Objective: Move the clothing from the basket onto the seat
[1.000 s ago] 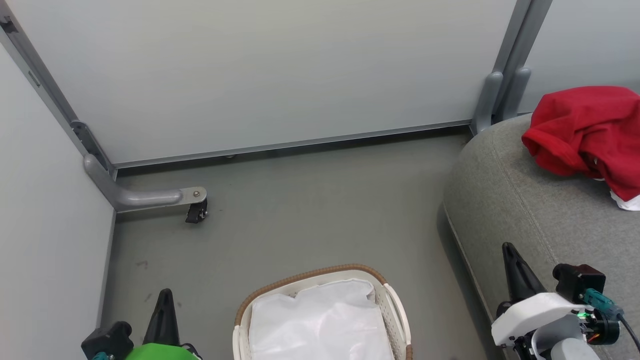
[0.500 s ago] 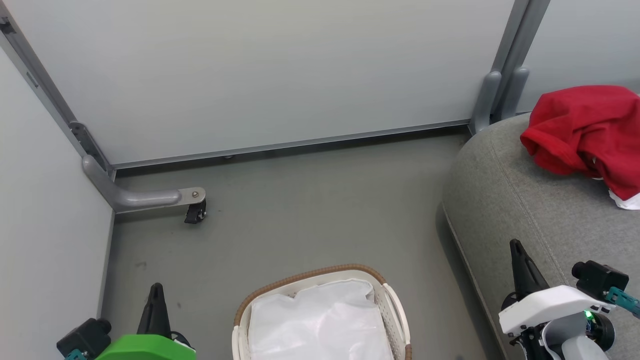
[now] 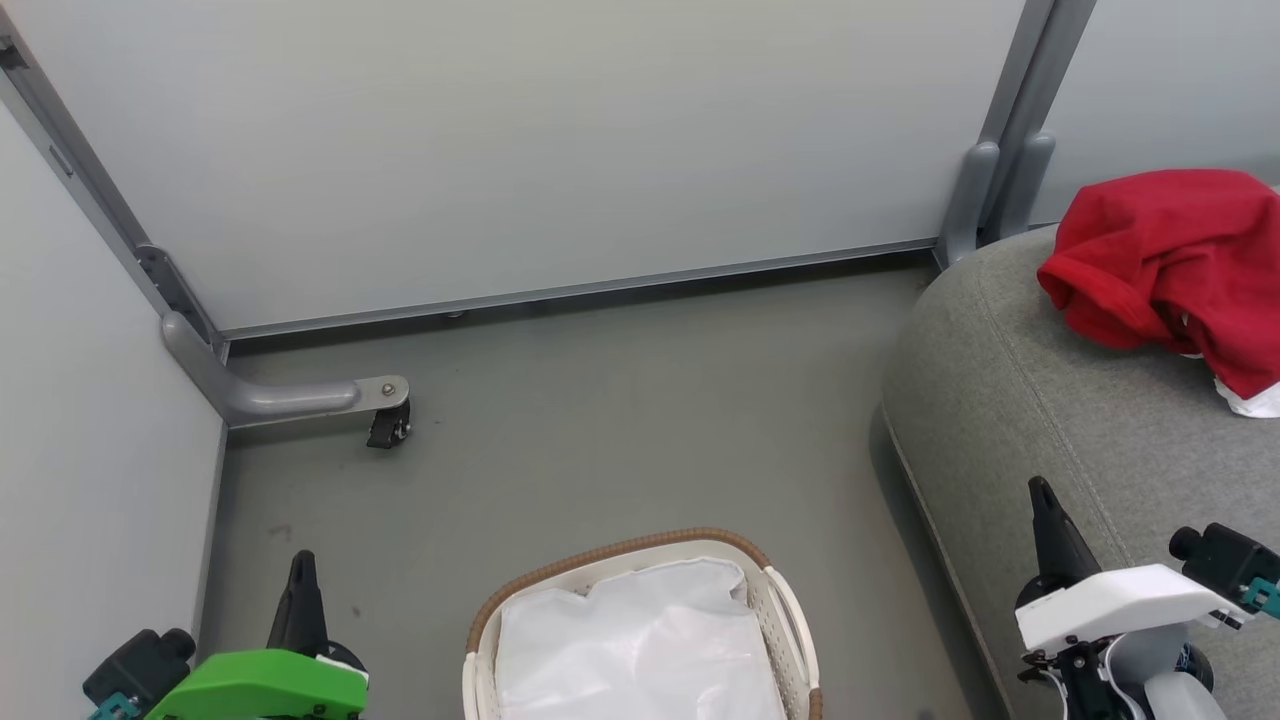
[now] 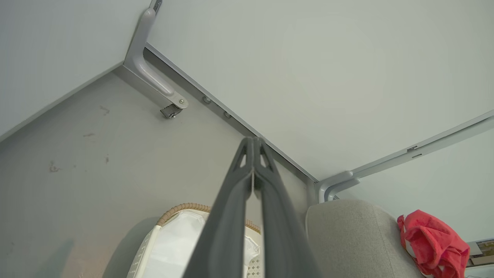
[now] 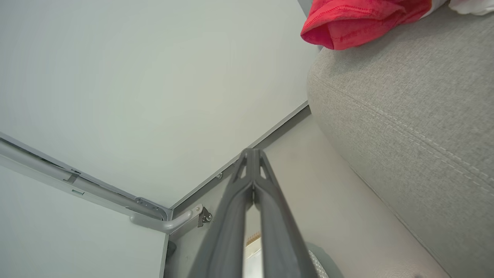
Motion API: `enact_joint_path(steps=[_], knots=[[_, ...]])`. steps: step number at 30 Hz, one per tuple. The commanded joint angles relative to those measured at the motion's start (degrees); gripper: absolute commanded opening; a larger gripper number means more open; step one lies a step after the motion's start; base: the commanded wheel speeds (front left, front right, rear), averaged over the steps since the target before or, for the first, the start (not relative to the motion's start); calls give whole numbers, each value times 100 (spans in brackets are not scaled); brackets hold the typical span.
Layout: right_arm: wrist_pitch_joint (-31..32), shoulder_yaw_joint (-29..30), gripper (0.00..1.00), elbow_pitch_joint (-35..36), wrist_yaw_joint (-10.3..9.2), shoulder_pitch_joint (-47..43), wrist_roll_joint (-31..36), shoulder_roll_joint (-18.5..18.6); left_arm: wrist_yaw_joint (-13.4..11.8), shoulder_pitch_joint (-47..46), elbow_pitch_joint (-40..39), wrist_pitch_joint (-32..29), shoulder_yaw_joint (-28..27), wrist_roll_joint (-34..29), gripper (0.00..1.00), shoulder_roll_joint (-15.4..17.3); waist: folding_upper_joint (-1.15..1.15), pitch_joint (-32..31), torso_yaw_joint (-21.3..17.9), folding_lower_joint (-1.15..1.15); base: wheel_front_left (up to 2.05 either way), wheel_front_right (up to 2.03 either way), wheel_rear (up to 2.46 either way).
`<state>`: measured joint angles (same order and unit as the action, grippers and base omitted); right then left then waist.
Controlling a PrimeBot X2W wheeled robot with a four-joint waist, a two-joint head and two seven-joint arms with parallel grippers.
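Lying in a rumpled heap, the red clothing [image 3: 1170, 260] sits on the far part of the grey seat [image 3: 1040, 400], with a bit of white trim [image 3: 1255, 402] at its lower edge. The seat's rounded corner and stitched seam bound the right side of a bare stretch of grey floor [image 3: 620, 400]. Smooth pale panels [image 3: 520, 150] close it at the back and left, where a curved metal foot [image 3: 290, 395] with a small black wheel [image 3: 388, 428] juts out. The basket [image 3: 620, 548] stands on the floor at the near edge, between the arms. It is cream perforated plastic with a brown woven rim and holds a smooth white sheet [image 3: 640, 640]. The left gripper [image 3: 301, 575] hangs beside the basket, and the right gripper [image 3: 1045, 500] hangs over the seat's near edge. Both have their dark tapered fingers pressed together, holding nothing.
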<state>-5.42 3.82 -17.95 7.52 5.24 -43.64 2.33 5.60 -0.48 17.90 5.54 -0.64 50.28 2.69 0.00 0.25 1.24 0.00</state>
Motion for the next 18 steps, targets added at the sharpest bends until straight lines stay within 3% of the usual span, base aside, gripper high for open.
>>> enact_joint_path(steps=[1,18], knots=[[51,32,0,97,-1,84,-218,40,37,-174,-95,-47,-53,195,0,19,0,0,-2,0,0,0,0],[351,96,0,183,-2,100,-1431,49,80,-297,-178,-352,-199,1244,0,22,0,-1,-26,0,0,0,0]])
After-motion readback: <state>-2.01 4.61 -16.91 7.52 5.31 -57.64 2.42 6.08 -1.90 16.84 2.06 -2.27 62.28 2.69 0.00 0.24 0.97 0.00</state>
